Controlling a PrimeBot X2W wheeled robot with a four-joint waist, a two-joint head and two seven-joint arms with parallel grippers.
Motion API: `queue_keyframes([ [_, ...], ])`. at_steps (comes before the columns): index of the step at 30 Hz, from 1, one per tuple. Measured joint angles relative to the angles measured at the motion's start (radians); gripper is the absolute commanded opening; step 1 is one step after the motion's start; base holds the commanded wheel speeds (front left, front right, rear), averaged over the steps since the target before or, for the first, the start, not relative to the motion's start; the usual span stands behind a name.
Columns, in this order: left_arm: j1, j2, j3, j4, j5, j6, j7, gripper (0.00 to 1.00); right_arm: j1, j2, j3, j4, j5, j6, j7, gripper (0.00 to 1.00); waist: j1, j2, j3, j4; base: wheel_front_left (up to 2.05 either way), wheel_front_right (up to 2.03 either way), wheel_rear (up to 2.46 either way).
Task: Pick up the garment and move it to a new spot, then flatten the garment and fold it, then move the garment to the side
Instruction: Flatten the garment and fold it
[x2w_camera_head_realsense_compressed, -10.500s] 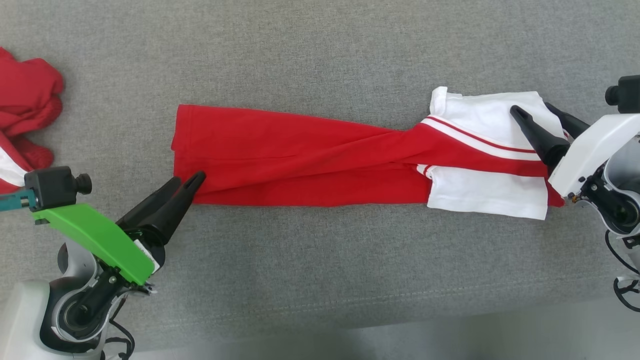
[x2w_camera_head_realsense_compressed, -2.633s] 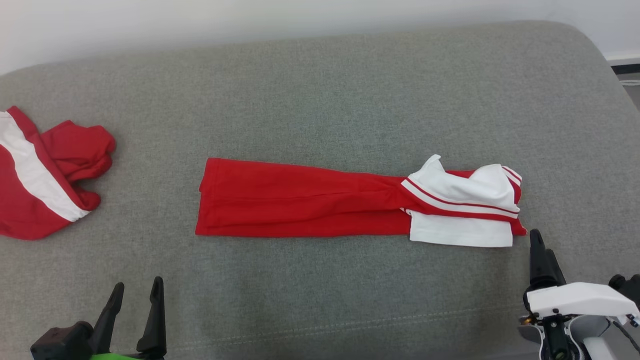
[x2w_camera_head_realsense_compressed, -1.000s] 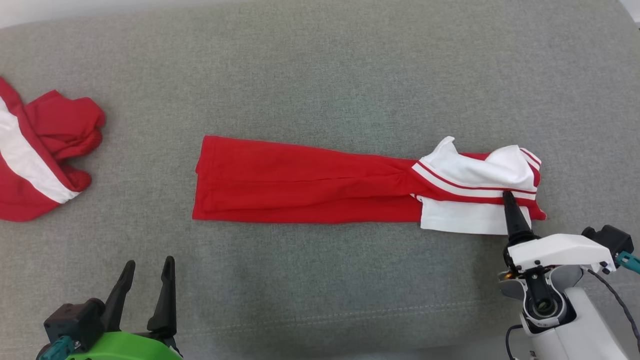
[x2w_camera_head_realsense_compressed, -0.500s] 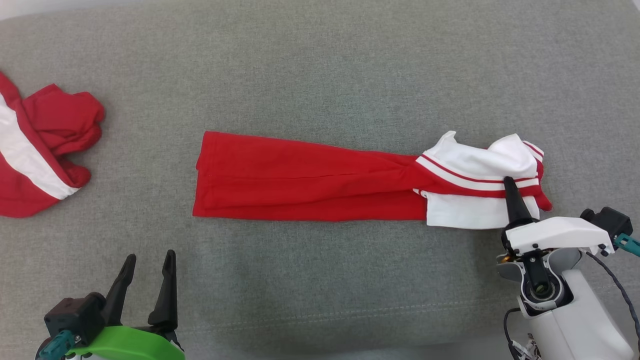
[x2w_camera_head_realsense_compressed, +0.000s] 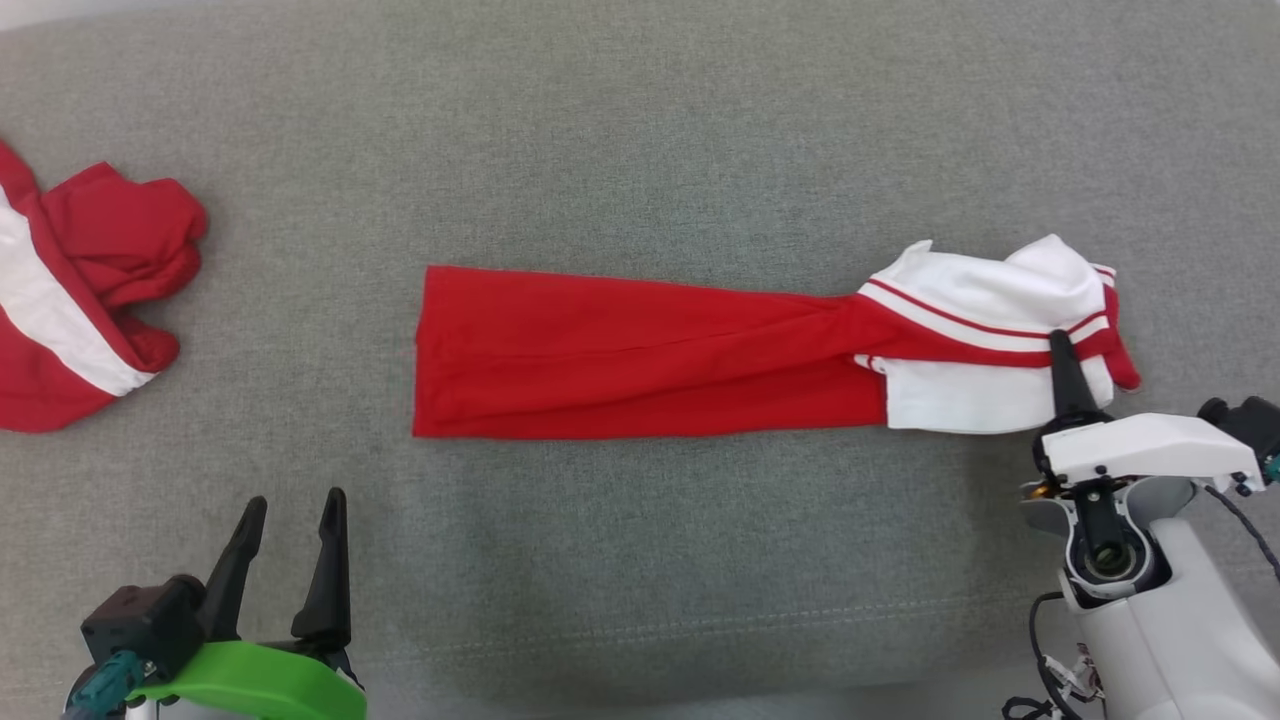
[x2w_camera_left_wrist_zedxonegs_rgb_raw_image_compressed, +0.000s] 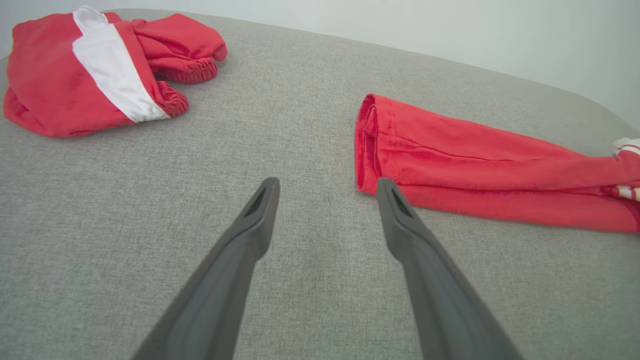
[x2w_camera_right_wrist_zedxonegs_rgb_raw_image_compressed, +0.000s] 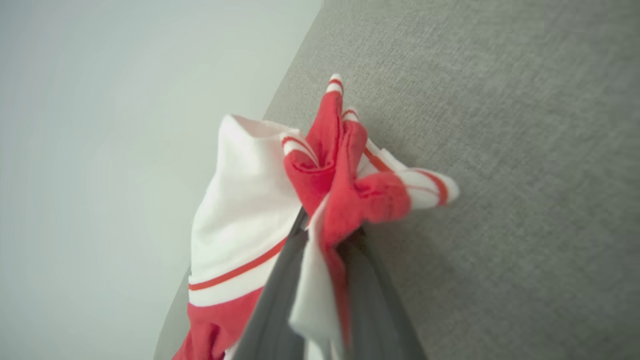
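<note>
Grey cushion (x2w_camera_head_realsense_compressed: 640, 150) underneath | garment (x2w_camera_head_realsense_compressed: 650, 350) lying long across its middle, white end bunched at the right | second red-and-white garment (x2w_camera_head_realsense_compressed: 70, 300) crumpled far left, well apart | right gripper (x2w_camera_head_realsense_compressed: 1062, 360) fingers pinching the bunched white end | left gripper (x2w_camera_head_realsense_compressed: 295, 500) fingers spread over bare cushion

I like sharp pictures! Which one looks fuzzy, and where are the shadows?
Right wrist view: fuzzy, with the garment bunched in the right gripper and a soft, faint shadow on the grey cushion beside it. Left wrist view: sharp, though the left gripper looks stretched. Head view: sharp, evenly lit.
</note>
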Motion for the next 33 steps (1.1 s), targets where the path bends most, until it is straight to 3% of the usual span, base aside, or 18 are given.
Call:
queue_keyframes([
  [16, -0.006, -0.004, 0.013, 0.000, -0.001, 0.000, -0.009, 1.00, -0.005, -0.143, -0.019, -0.026, -0.082, 0.015, -0.030, 0.00, 0.0000, 0.0000, 0.005, -0.020, 0.00, 0.00, 0.00],
  [24, -0.034, -0.020, 0.002, 0.014, -0.003, -0.005, -0.011, 1.00, -0.041, -0.191, 0.086, -0.116, -0.212, 0.031, -0.039, 0.00, 0.0000, 0.0000, -0.006, -0.013, 0.00, 0.00, 0.00],
  [33, -0.039, -0.025, 0.002, 0.038, -0.008, -0.009, -0.022, 1.00, -0.041, -0.211, 0.280, -0.233, -0.385, 0.038, -0.025, 0.00, 0.0000, 0.0000, -0.045, 0.013, 0.00, 0.00, 0.00],
])
